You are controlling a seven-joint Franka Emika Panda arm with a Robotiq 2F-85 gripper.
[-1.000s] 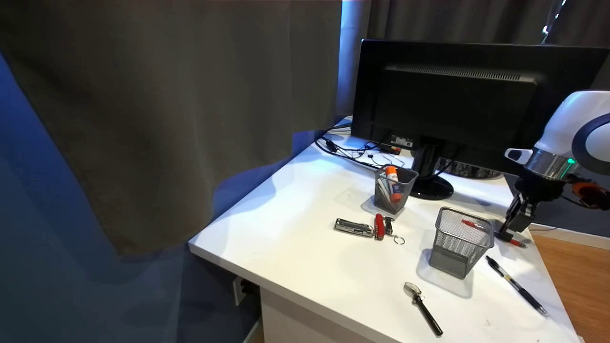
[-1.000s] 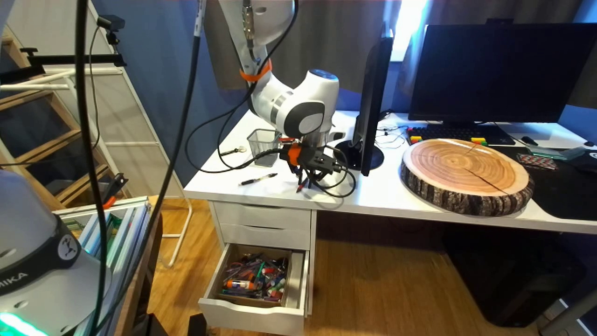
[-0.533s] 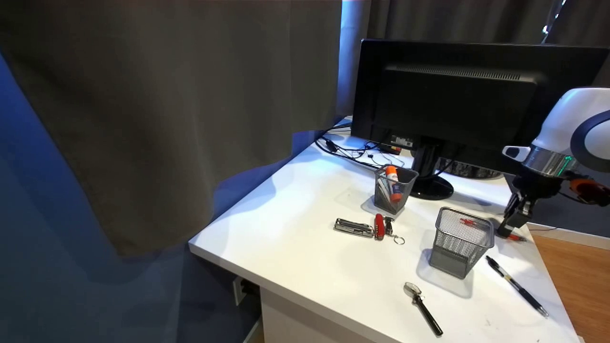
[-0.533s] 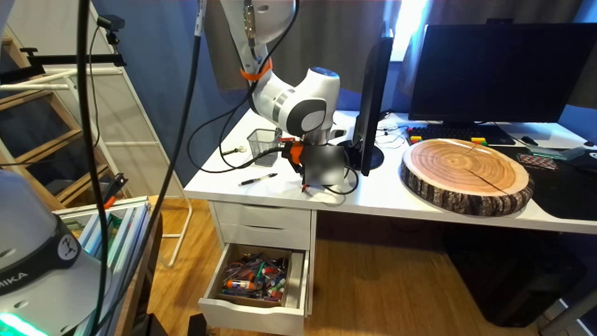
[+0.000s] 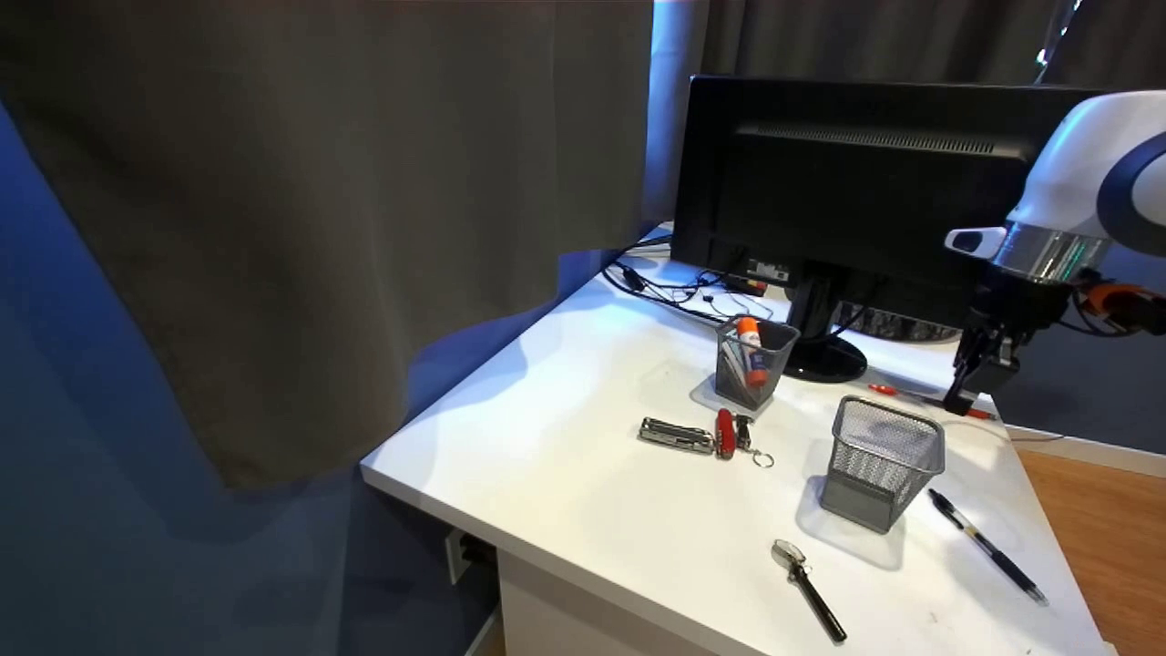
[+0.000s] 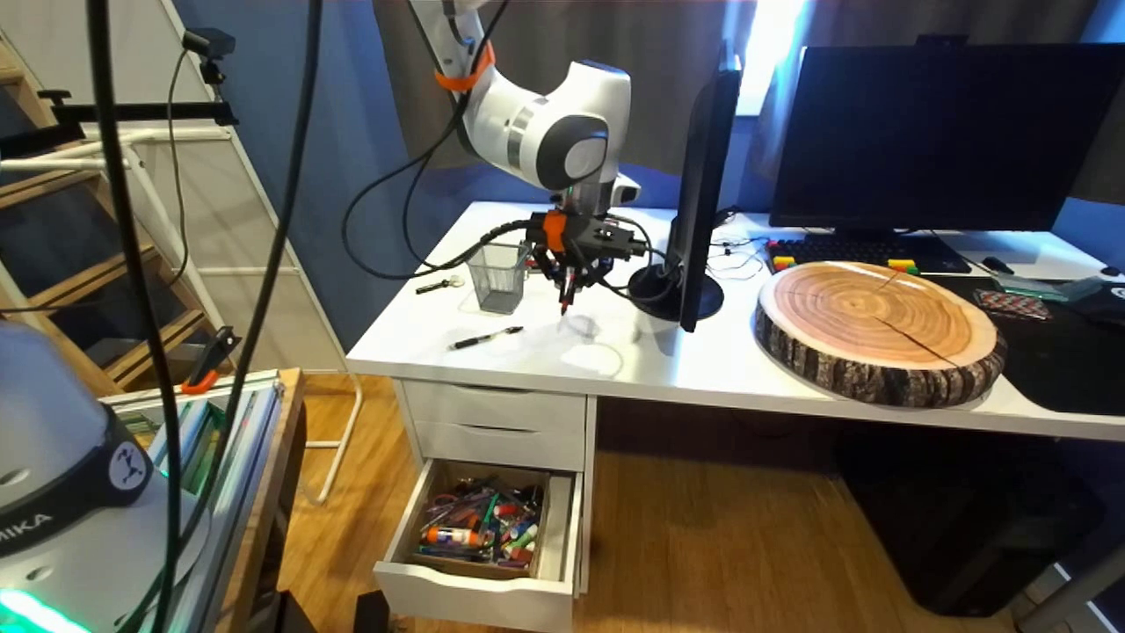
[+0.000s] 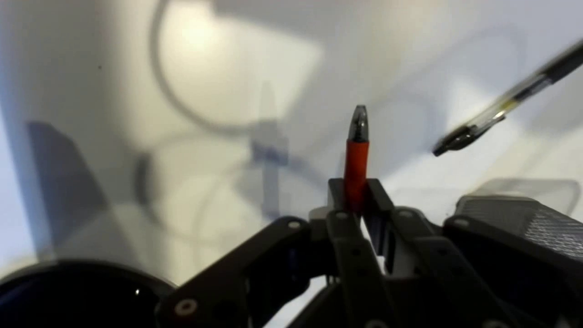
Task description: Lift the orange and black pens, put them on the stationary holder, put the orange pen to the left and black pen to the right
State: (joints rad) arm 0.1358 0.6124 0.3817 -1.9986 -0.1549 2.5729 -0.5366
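Orange pen (image 7: pixel 357 159) is up off the surface (image 5: pixel 547 428) and pinched in the hand (image 7: pixel 355 196), so I'd call the first pickup done and the placing not. Black pen (image 6: pixel 486 338), the one with a clear stretch in its barrel, lies flat in an exterior view near the front edge, above the drawers (image 6: pixel 497 407). Neither pen is in the wire-mesh holder (image 6: pixel 498 294) yet; it stands a bit further back, toward the left edge.

What's left, imo: orange into the holder on the left, then go fetch black for the right. Can't tell which side is meant to count as left. There's also a mesh cup (image 5: pixel 740 390) with a glue stick (image 5: pixel 754 351) near the monitor (image 5: pixel 874 191), but my bet is it's not the target.

Pose-wise, the arm (image 6: pixel 545 127) bends over and the hand hangs pointing down, between holder and monitor, set back from the front edge. It's closed on the red grip, nose sticking out toward the front edge and the longer end running toward the back edge. Pen looks close to level, so I reckon it needs tipping up before it'll slide in. Off-centre grab too, so I'd watch for swivelling.
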